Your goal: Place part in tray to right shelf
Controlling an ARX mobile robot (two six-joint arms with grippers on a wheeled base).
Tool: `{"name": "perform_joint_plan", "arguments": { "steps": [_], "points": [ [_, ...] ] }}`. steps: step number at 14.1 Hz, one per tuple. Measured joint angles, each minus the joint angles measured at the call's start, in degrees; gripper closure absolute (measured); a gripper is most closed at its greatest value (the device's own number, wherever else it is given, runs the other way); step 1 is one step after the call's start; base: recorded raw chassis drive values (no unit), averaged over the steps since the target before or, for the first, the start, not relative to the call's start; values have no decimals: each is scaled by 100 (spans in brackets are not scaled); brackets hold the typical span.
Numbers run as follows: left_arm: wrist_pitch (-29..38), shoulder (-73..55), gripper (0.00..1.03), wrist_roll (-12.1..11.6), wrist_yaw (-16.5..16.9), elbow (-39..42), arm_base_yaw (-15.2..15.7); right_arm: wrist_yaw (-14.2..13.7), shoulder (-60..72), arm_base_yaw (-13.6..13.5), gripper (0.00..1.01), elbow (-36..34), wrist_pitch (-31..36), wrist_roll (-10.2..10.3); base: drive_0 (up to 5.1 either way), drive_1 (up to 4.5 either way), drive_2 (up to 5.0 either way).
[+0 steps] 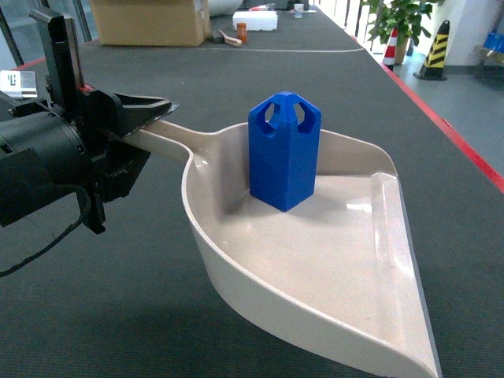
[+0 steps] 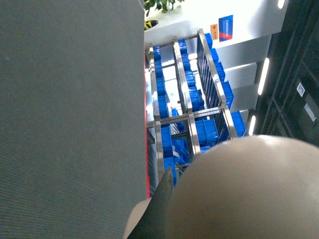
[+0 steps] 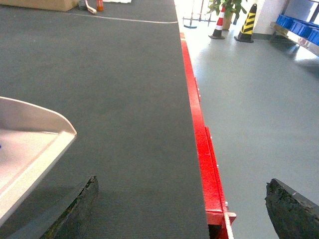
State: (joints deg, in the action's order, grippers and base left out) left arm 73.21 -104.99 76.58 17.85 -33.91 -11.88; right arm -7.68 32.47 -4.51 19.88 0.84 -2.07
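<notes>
Head view: the cream tray (image 1: pixel 315 260) is held up above the dark grey bench (image 1: pixel 118 315), its long handle running out toward ten o'clock and its wide flat lip toward four o'clock. The blue part (image 1: pixel 284 151) stands upright inside the tray, at the rear of the pan near where the handle joins, its chamfered, pierced top uppermost. The left gripper (image 1: pixel 134 118) comes in from nine o'clock, and its black fingers are clamped on the end of the tray's handle. At eleven o'clock, far back on the bench, sits a cardboard box (image 1: pixel 150 20), with a white box (image 1: pixel 253 20) just to its right. Beyond the bench's red edge, at one to two o'clock, stand a potted plant (image 1: pixel 402 20) and a yellow-and-black cone (image 1: pixel 435 51).

Left wrist view: the tray's pale rounded underside (image 2: pixel 239 189) fills the five o'clock quarter, with one dark finger (image 2: pixel 159 209) pressed against it at six o'clock. Grey bench surface covers the left half. At one o'clock a steel rack (image 2: pixel 189 119) holds blue crates (image 2: pixel 209 129).

Right wrist view: the right gripper (image 3: pixel 182 204) hangs over the bench's red edge (image 3: pixel 199 124), its two dark fingers (image 3: pixel 75 209) spread wide apart with nothing between them. The tray's lip corner (image 3: pixel 45 139) shows at nine o'clock. Grey floor (image 3: pixel 259 99) lies to the right.
</notes>
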Motion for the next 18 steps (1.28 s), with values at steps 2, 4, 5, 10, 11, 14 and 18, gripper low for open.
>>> {"name": "perform_joint_plan", "arguments": {
  "steps": [2, 4, 5, 10, 11, 14, 18],
  "points": [
    [2, 0, 89, 0, 9, 0, -2, 0, 4, 0, 3, 0, -2, -2, 0, 0, 0],
    [17, 0, 89, 2, 9, 0, -4, 0, 0, 0, 3, 0, 2, -7, 0, 0, 0],
    [0, -7, 89, 2, 7, 0, -4, -2, 4, 0, 3, 0, 0, -11, 0, 0, 0],
    [15, -7, 89, 4, 4, 0, -4, -2, 0, 0, 3, 0, 0, -11, 0, 0, 0],
    [11, -7, 89, 4, 7, 0, -4, -2, 0, 0, 3, 0, 2, -11, 0, 0, 0],
    [9, -9, 89, 9, 11, 0, -4, -2, 0, 0, 3, 0, 2, -11, 0, 0, 0],
    [2, -9, 89, 2, 11, 0, -2, 0, -2, 0, 3, 0, 2, -11, 0, 0, 0]
  ]
}}
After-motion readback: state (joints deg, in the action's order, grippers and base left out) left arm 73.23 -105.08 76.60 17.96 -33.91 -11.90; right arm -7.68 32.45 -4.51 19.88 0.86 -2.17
